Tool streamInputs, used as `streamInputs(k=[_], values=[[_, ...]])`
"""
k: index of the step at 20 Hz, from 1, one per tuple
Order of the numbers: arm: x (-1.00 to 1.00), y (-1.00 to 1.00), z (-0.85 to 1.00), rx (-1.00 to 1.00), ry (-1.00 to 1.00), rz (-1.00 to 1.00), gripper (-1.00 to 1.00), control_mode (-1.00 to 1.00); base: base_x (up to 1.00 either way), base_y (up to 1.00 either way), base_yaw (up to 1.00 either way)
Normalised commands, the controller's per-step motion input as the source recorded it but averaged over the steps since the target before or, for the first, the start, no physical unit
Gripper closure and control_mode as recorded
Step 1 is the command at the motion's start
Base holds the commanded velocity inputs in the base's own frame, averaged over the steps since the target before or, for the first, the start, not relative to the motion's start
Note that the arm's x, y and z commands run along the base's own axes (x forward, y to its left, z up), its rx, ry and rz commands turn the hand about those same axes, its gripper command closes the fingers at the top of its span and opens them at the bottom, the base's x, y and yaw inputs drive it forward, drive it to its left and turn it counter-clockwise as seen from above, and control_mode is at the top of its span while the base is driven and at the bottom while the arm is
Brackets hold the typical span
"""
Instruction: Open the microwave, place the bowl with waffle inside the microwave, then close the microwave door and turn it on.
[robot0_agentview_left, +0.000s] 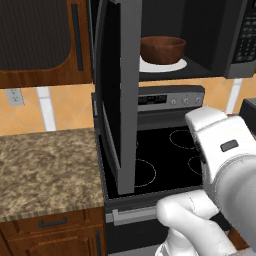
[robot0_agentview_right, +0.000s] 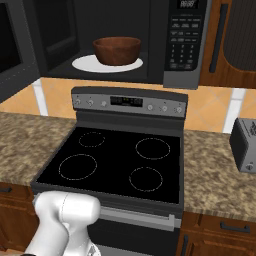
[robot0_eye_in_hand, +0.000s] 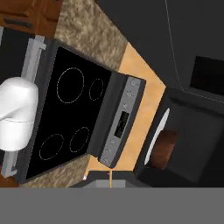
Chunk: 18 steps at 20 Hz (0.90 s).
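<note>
The microwave (robot0_agentview_left: 241, 42) (robot0_agentview_right: 181, 46) hangs above the stove with its cavity open. Its door (robot0_agentview_left: 120, 95) (robot0_eye_in_hand: 192, 39) stands swung out to the left, edge-on in the left base view. The reddish-brown bowl (robot0_agentview_left: 163, 49) (robot0_agentview_right: 117, 50) (robot0_eye_in_hand: 165, 148) sits on the white turntable plate (robot0_agentview_left: 176, 65) (robot0_agentview_right: 84, 63) inside the cavity. The waffle is hidden by the bowl's wall. My gripper is shut. The hand view, rolled sideways, looks at the stove and the open microwave from a distance. My white arm (robot0_agentview_left: 225, 160) rises at the stove's front.
A black glass-top stove (robot0_agentview_left: 165, 160) (robot0_agentview_right: 115, 160) (robot0_eye_in_hand: 65, 113) lies below the microwave. Speckled counter (robot0_agentview_left: 45, 165) (robot0_agentview_right: 215, 170) flanks it on both sides. A grey toaster (robot0_agentview_right: 245, 145) stands at the right. Brown wall cabinets (robot0_agentview_left: 40, 40) (robot0_agentview_right: 232, 40) hang beside the microwave.
</note>
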Motion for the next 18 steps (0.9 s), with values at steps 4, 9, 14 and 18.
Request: streamInputs(k=[4, 9, 14, 18], values=[[-0.24, 0.65, -0.04, -0.21, -0.31, -0.25, 1.0, -1.0, 0.0, 0.0, 0.0], [-0.11, 0.73, -0.22, -0.22, -0.41, -0.18, 1.0, -1.0, 0.0, 0.0, 0.0], [-0.01, 0.87, -0.32, -0.23, -0.38, -0.15, 1.0, -1.0, 0.0, 0.0, 0.0], [0.56, 0.99, -0.53, -0.25, -0.12, -0.19, 1.0, -1.0, 0.0, 0.0, 0.0]])
